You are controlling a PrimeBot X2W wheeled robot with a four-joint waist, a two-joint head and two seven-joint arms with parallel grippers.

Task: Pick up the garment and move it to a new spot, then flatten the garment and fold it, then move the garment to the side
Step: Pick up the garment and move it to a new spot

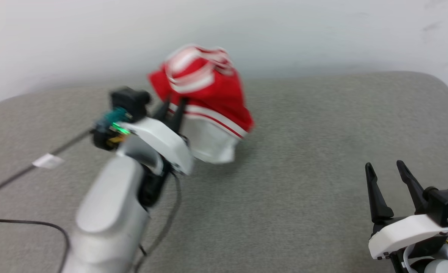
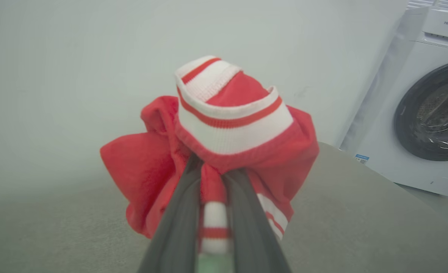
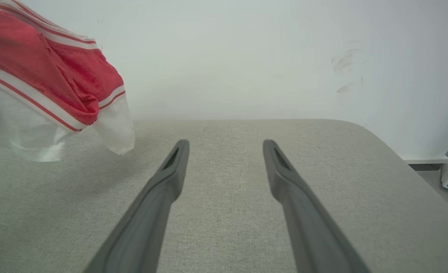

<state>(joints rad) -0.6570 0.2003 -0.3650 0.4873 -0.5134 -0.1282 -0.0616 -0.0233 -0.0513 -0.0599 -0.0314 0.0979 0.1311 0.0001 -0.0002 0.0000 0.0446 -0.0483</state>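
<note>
Garment [image 1: 209, 94], seemingly soft and light, hangs bunched over the far middle of the grey surface [image 1: 303, 159], striped trim pinched by the left gripper [image 1: 174, 104]; the right gripper [image 1: 384, 167] sits spread, its 2 fingers empty.

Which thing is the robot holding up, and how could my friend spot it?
Look at the big grey padded table by the white wall. Above its far middle, the left gripper pinches a bunched shirt. It is bright red with white striped trim, unlike everything grey and white around it.
</note>
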